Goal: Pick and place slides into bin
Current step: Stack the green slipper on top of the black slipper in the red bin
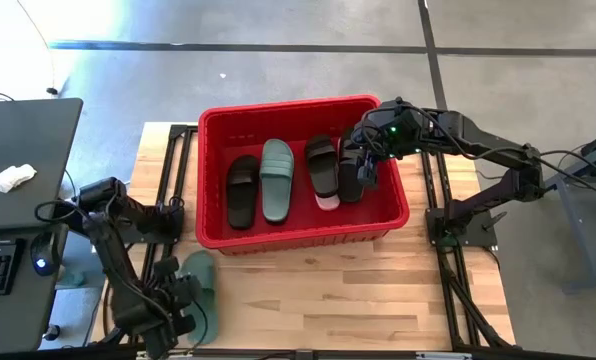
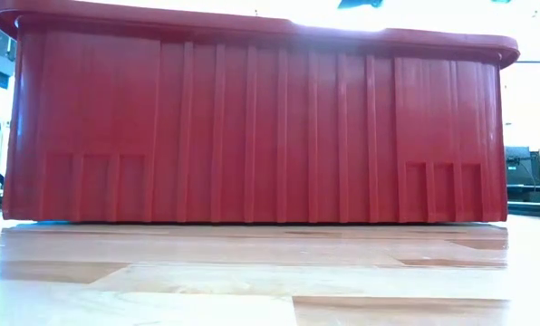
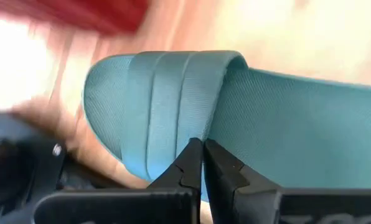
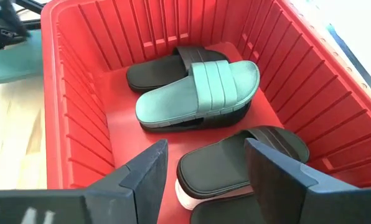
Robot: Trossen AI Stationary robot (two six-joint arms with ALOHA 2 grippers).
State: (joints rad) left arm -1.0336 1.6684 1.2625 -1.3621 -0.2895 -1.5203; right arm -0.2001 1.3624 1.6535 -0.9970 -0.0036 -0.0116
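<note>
The wooden worktop (image 1: 328, 290) carries the red bin (image 1: 218, 235), which holds black slides (image 1: 243, 190), one green slide (image 1: 276, 178) and a pale one under a black. The right hand (image 1: 363, 170) hangs open over the bin's right end. The left hand (image 1: 183, 305) is clamped on the green slide above the worktop (image 1: 200, 285).
</note>
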